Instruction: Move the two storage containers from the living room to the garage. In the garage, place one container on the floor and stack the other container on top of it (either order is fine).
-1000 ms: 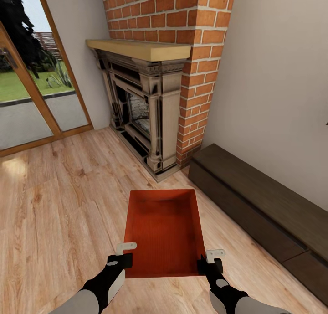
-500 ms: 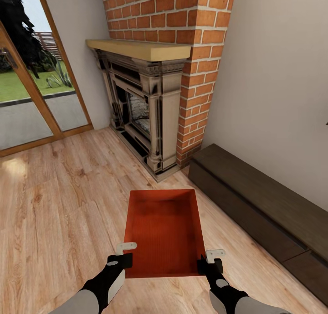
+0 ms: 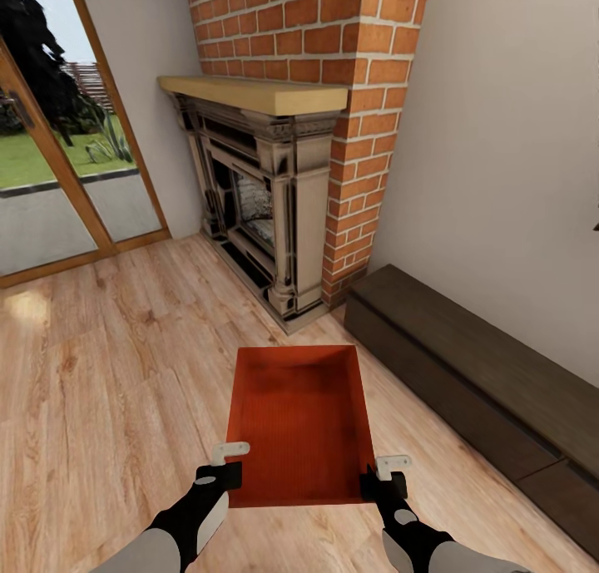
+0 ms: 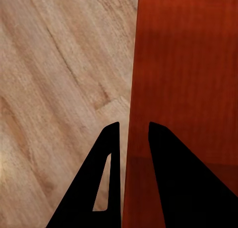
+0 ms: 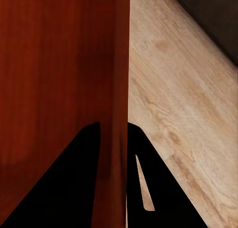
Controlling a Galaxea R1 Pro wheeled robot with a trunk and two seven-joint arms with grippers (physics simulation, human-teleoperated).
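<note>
I hold one orange-red storage container [image 3: 301,427] in front of me above the light wood plank floor of the living room. My left gripper [image 3: 226,465] is shut on its left wall near the closest corner, and my right gripper [image 3: 384,473] is shut on its right wall. In the left wrist view the thin container wall [image 4: 130,138] runs between the two black fingers [image 4: 111,153]. The right wrist view shows the container wall [image 5: 115,89] pinched between its fingers [image 5: 89,153]. The container is open-topped, empty, with a ribbed bottom.
A red brick fireplace [image 3: 274,182] with a wooden mantel stands ahead. A low dark wooden bench [image 3: 474,390] runs along the pale wall at the right. Wood-framed glass doors [image 3: 58,165] are at the left. Plank floor [image 3: 100,373] spreads to the left.
The whole head view has shifted very slightly, so the camera moved a little. The container and both grippers keep their places in the picture.
</note>
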